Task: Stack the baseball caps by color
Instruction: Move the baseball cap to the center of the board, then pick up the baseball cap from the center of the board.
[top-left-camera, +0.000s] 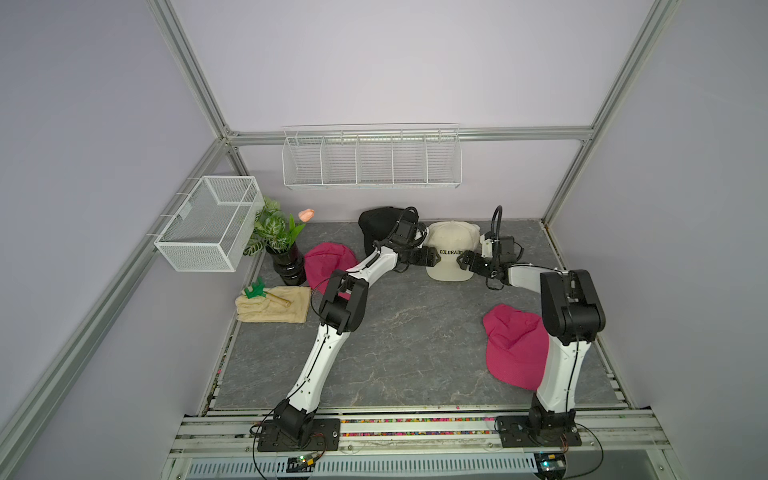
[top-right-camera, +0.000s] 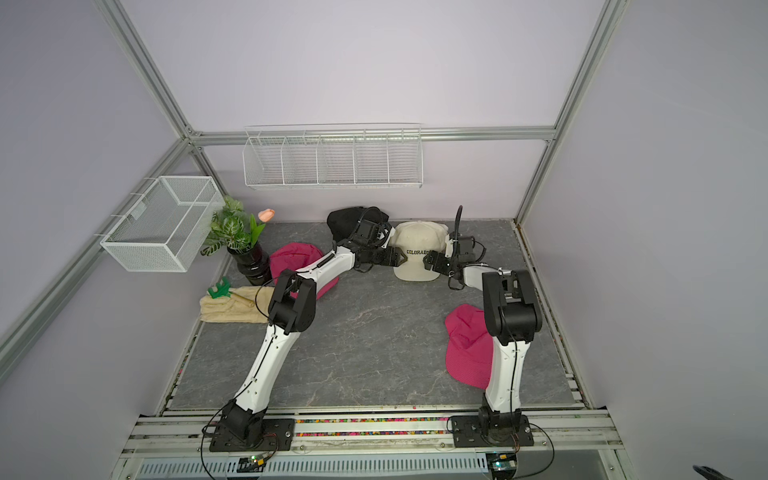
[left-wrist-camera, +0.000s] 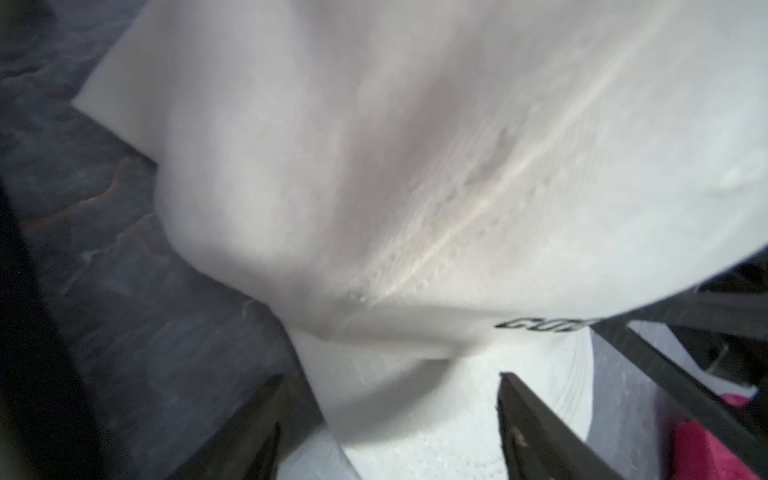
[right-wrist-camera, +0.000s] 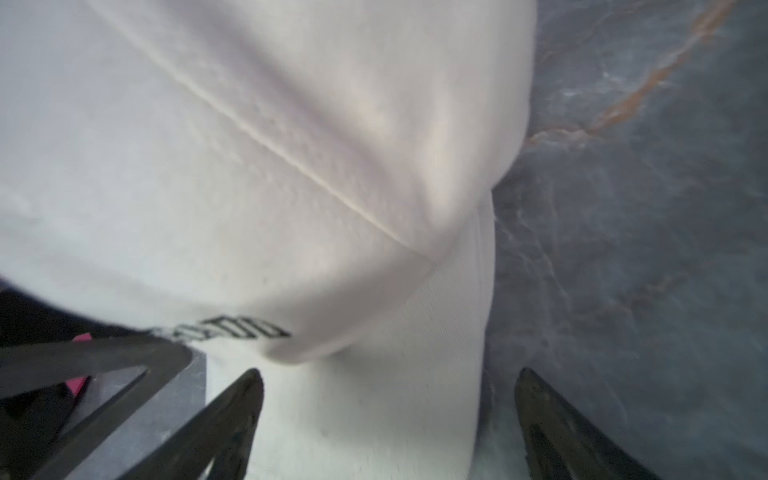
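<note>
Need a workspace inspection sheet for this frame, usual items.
Surface: grey marbled tabletop, nothing spilled.
Job's things: cream cap back centre; black cap behind left wrist; left pink cap and right pink cap apart, unstacked.
Clutter: towel with green toy, potted plant, left side.
Grippers: left gripper and right gripper open, fingers astride cream cap's brim.
Cables: cable loops at wrists.
Surroundings: wire rack, mesh basket, both empty.
</note>
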